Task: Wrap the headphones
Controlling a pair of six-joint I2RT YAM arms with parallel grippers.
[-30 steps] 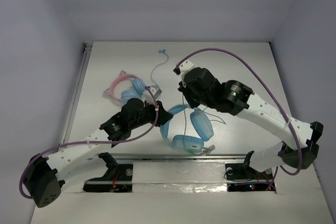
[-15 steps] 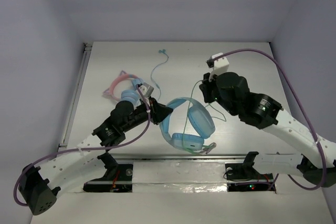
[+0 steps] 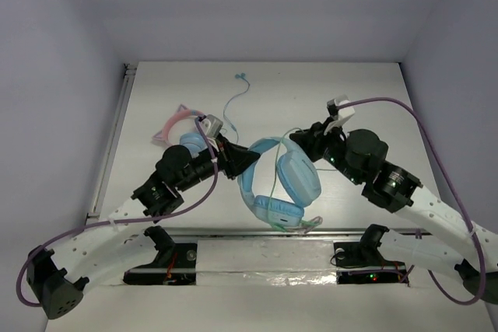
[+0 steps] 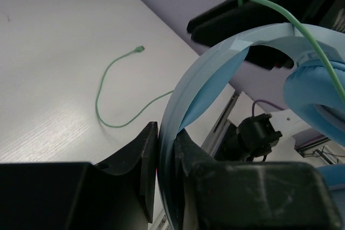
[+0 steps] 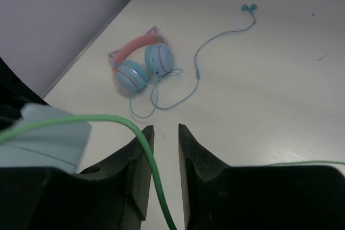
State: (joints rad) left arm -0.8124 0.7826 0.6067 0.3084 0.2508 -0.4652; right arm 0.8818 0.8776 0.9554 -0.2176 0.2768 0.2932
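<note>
The light-blue headphones (image 3: 296, 177) hang tilted in the air from my left gripper, one cup above the other (image 3: 277, 211). My left gripper (image 3: 243, 162) is shut on the blue headband (image 4: 215, 74), which runs up between the jaws. The thin pale-green cable (image 4: 299, 30) drapes over the headband and cup; its plug end lies loose on the table (image 4: 108, 79). My right gripper (image 3: 300, 139) is just right of the headband. In the right wrist view its jaws (image 5: 166, 130) stand a little apart, and the cable (image 5: 108, 118) runs loose down along the left finger into the gap.
Pink-banded cat-ear headphones (image 3: 180, 126) lie at the left behind my left arm, also showing in the right wrist view (image 5: 143, 63). Teal earbuds (image 3: 243, 77) with a thin wire lie at the back. A metal rail (image 3: 327, 231) runs along the near edge.
My right arm swung from above the headphones out to the right, then turned in beside the headband, bringing the cable over it. My left gripper rose with the headband.
</note>
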